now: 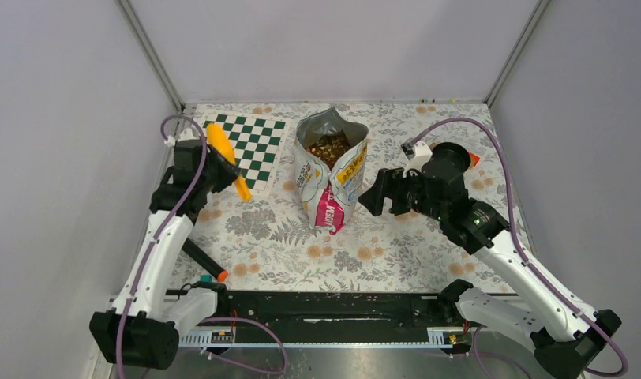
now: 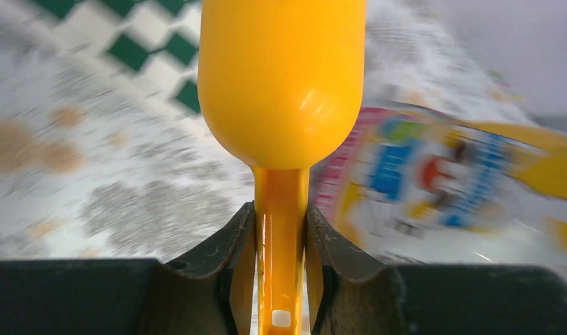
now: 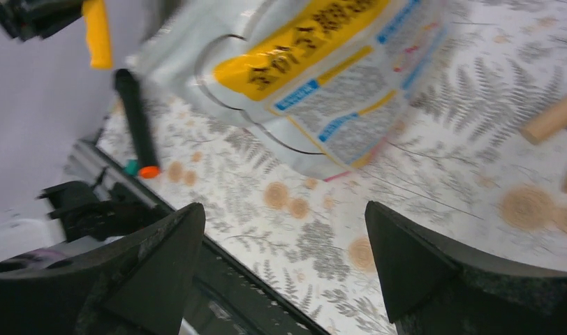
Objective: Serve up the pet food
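We count one opened glossy yellow-and-white bag of brown kibble (image 1: 345, 178), one yellow plastic scoop (image 1: 225, 156), one green-and-white chequered mat (image 1: 258, 146), one black marker with an orange tip (image 1: 203, 259), and two tan cylindrical pieces (image 3: 549, 118)

Counter (image 1: 396, 253) covered in a fern-and-flower print cloth. Green-white checkered mat (image 1: 258, 146) lies flat at far left. Open bag (image 1: 333, 189) stands mid-counter, just right of the mat, pet food (image 1: 331, 148) inside. Black stick (image 1: 200, 259) with orange tip at front left. Tan cylinder (image 3: 549, 118) lies near the bag.
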You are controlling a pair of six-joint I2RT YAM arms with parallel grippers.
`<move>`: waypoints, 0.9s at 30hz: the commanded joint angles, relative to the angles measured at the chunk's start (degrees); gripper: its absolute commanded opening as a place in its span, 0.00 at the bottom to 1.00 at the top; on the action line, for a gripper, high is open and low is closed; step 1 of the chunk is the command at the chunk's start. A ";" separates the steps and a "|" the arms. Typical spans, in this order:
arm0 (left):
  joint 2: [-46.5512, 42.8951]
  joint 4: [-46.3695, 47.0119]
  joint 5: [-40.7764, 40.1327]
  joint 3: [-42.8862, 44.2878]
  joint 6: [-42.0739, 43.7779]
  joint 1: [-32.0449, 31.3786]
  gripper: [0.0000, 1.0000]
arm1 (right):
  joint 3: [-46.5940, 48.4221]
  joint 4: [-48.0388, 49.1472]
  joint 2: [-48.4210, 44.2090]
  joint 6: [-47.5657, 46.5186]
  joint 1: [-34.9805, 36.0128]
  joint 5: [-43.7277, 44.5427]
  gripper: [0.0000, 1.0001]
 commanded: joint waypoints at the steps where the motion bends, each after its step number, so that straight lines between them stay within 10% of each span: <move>1: -1.38 7.59 20.39 9.65 4.32 -3.68 0.00 | -0.40 13.80 0.10 6.18 -0.04 -14.60 0.93; 8: 0.03 21.78 33.16 18.08 4.26 -14.04 0.00 | 0.73 35.62 5.82 15.98 3.46 -23.22 0.95; 27: 3.64 47.56 43.51 18.04 -5.44 -23.42 0.00 | 7.34 55.16 18.56 23.24 7.17 -22.88 0.82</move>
